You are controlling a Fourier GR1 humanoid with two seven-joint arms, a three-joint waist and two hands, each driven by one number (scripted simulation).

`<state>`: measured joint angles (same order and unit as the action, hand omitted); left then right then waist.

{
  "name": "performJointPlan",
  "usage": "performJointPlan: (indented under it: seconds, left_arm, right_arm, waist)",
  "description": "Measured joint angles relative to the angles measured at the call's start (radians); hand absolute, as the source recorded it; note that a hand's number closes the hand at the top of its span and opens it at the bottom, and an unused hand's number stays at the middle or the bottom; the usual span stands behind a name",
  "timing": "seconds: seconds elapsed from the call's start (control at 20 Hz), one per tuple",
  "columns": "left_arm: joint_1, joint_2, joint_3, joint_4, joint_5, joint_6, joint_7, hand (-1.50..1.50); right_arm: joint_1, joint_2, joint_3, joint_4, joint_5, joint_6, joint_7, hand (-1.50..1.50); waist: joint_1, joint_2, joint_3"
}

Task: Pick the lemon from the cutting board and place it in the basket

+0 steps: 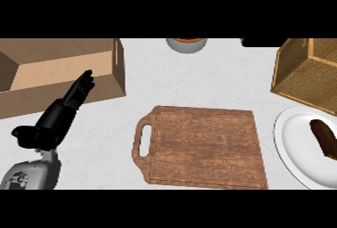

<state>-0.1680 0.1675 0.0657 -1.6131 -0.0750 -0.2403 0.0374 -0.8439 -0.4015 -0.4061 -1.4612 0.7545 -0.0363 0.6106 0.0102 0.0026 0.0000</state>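
Left robot hand [69,104] enters from the lower left of the head view on a grey forearm; its black fingers are straight and released, grasping nothing, tips overlapping the front wall of the cardboard box [63,67] at upper left; the thumb juts out to the left, low down near the wrist. The right robot hand does not appear in the view.

Cutting board [201,147] lies flat at the centre of the white counter [197,80] (wooden, slotted handle toward the left); its top carries nothing visible. The lemon cannot be located: it shows neither on the board nor elsewhere on the counter.

Woven basket [306,73] stands at upper right, cut off by the frame's edge; only part of its interior is visible, so its contents cannot be confirmed. Just below it, a white plate [296,142] sits at the right edge, close beside the board, bearing a dark brown elongated item [324,138]. A grey round vessel [187,45] with a brownish top stands at the top centre, partly cropped.
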Motion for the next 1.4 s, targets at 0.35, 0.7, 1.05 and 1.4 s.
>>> performJointPlan:
  seconds: [0.35,0.7,1.05,1.4]
  left_arm:
    - [-0.024,0.007,0.015,0.029,0.001,-0.004,-0.009,0.0]
    - [-0.031,-0.015,-0.002,0.04,-0.02,0.012,-0.013,0.0]
    - [-0.018,-0.009,0.002,0.044,-0.018,-0.001,-0.03,0.0]
    - [-0.022,-0.011,0.001,0.038,-0.021,-0.001,-0.03,0.0]
  right_arm:
    - [0.011,-0.086,-0.063,0.252,-0.069,-0.055,-0.177,1.5]
    - [0.037,-0.142,-0.103,0.457,-0.111,-0.167,-0.387,1.5]
    - [0.021,-0.199,-0.142,0.654,-0.131,-0.307,-0.572,1.5]
    - [-0.05,-0.255,-0.203,0.869,-0.204,-0.385,-0.741,-1.5]
  waist:
    - [-0.001,0.001,0.0]
    - [0.0,0.001,0.0]
    - [0.006,0.003,0.001]
    - [0.014,0.006,0.001]
